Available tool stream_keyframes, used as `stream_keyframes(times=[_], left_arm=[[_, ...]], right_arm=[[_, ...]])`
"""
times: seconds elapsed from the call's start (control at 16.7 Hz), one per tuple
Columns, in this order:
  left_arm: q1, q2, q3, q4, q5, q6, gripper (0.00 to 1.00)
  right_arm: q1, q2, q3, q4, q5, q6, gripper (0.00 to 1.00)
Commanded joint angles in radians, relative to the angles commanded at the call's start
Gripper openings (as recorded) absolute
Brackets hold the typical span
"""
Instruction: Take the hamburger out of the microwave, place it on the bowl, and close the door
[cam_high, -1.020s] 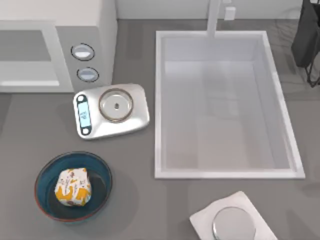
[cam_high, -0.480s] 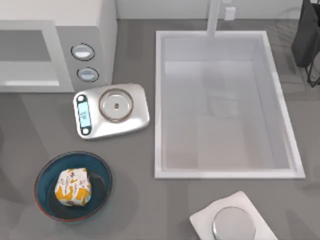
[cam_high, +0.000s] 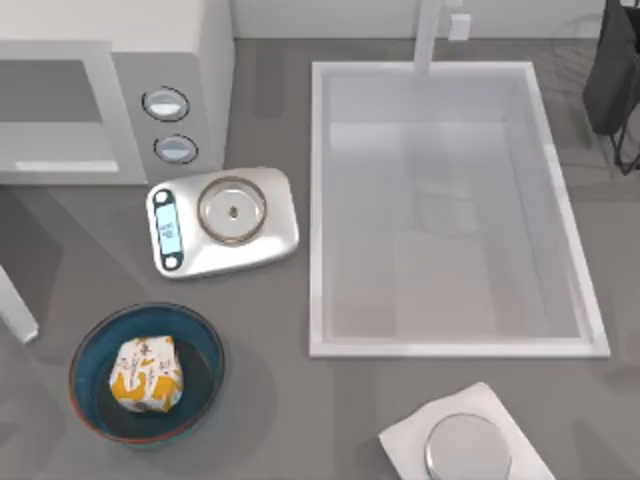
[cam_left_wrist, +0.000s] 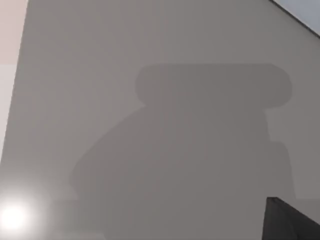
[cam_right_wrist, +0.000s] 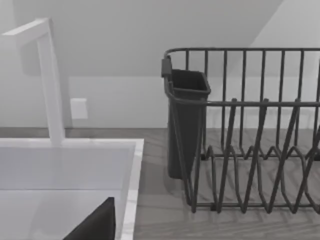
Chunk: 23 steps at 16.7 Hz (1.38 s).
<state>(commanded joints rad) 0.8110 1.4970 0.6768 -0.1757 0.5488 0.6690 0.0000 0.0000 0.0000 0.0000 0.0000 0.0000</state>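
Note:
The hamburger (cam_high: 146, 373), a white lump with orange patches, lies inside the blue bowl (cam_high: 205, 345) at the table's front left. The white microwave (cam_high: 205, 60) stands at the back left with its cavity uncovered and two silver dials on its grey panel. A thin white slanted bar at the left edge looks like the door (cam_high: 17, 310) seen edge-on, standing well out from the microwave's front. A dark corner of my left gripper (cam_left_wrist: 292, 220) hangs over a plain grey surface carrying a broad shadow. A dark piece of my right gripper (cam_right_wrist: 95, 225) sits above the sink's corner.
A silver kitchen scale (cam_high: 275, 235) lies between the microwave and the bowl. The large white sink (cam_high: 318, 200) with its faucet (cam_right_wrist: 50, 80) takes up the middle and right. A steel disc on a white base (cam_high: 465, 447) sits front right. A dark dish rack (cam_right_wrist: 250, 135) stands back right.
The white bar has swung into view at the left edge, where only shadows showed before. The hamburger, bowl and scale have not moved.

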Motion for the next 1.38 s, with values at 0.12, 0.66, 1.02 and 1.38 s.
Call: stream_keyframes(times=[0.12,0.66,1.02,1.38], left_arm=[[-0.087,-0.093,-0.074,0.028,-0.047,-0.077,0.00],[-0.229,-0.235,-0.208,0.078,-0.130,-0.217,0.00],[-0.447,-0.318,-0.260,0.086,-0.276,-0.382,0.00],[-0.722,-0.432,-0.330,0.098,-0.460,-0.592,0.00]], right_arm=[[0.000,0.000,0.000,0.000,0.000,0.000,1.00],[0.000,0.000,0.000,0.000,0.000,0.000,1.00],[0.000,0.000,0.000,0.000,0.000,0.000,1.00],[0.000,0.000,0.000,0.000,0.000,0.000,1.00]])
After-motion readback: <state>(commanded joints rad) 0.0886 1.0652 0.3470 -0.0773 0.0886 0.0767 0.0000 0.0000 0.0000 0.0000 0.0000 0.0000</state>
